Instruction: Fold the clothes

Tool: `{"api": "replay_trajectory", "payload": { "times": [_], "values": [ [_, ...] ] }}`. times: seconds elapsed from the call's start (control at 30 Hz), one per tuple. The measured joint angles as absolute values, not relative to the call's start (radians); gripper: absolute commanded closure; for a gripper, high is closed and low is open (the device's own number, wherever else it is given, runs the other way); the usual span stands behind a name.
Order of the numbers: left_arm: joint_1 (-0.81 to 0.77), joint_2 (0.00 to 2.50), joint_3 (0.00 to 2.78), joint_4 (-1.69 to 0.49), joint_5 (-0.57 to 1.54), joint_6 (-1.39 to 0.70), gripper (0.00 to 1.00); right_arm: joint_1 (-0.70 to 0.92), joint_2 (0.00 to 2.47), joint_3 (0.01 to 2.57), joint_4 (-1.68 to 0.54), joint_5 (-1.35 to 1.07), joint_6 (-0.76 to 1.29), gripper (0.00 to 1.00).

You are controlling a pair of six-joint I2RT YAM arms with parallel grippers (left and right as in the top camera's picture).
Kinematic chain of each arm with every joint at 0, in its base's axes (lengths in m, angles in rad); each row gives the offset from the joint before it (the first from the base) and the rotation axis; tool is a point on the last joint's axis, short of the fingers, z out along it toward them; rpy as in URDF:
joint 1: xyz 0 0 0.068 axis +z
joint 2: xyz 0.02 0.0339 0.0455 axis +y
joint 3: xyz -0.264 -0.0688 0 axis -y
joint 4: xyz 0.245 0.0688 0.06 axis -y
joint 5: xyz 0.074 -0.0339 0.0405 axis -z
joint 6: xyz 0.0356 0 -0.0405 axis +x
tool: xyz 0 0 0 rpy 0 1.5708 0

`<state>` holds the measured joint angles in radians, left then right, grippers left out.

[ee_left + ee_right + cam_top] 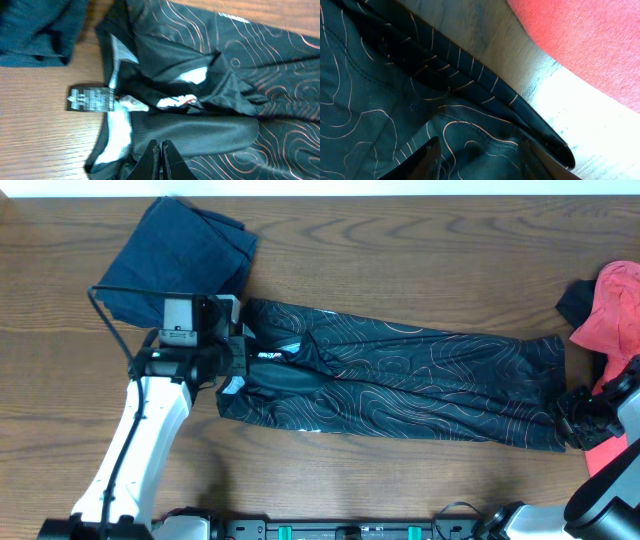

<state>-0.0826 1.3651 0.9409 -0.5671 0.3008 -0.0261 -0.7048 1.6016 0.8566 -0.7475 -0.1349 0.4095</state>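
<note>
Sitting at the far left of the wooden table [400, 240] is a folded navy garment [180, 255]. Just near of it, the left gripper [161, 150] is raised over the collar end of the black jersey [400, 385], fingers pressed together, can't tell if any cloth is pinched. The jersey lies in a long band across the middle. At its right end the right gripper [480, 157] has its fingers apart over the fabric. A coral-red garment [615, 310] sits at the right edge.
</note>
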Motion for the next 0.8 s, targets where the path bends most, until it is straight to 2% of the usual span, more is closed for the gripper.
{"api": "replay_trajectory", "payload": {
  "times": [0.37,0.5,0.57,0.67,0.73,0.8],
  "values": [
    [-0.133,1.720,0.894,-0.408,0.283,-0.022,0.94,-0.705,1.602,0.857,-0.749,-0.138,0.409,0.52],
    [-0.120,1.734,0.900,-0.409,0.262,-0.022,0.92,-0.705,1.600,0.857,-0.750,-0.145,0.385,0.53],
    [-0.114,1.726,0.905,-0.449,0.255,-0.020,0.84,-0.705,1.593,0.858,-0.751,-0.151,0.378,0.53],
    [-0.104,1.702,0.915,-0.523,0.244,-0.015,0.65,-0.705,1.564,0.871,-0.758,-0.170,0.364,0.53],
    [-0.099,1.654,0.935,-0.566,0.234,-0.014,0.51,-0.705,1.533,0.890,-0.768,-0.188,0.356,0.49],
    [-0.098,1.584,0.962,-0.577,0.228,-0.015,0.43,-0.705,1.487,0.916,-0.777,-0.207,0.344,0.44]
  ]
}}
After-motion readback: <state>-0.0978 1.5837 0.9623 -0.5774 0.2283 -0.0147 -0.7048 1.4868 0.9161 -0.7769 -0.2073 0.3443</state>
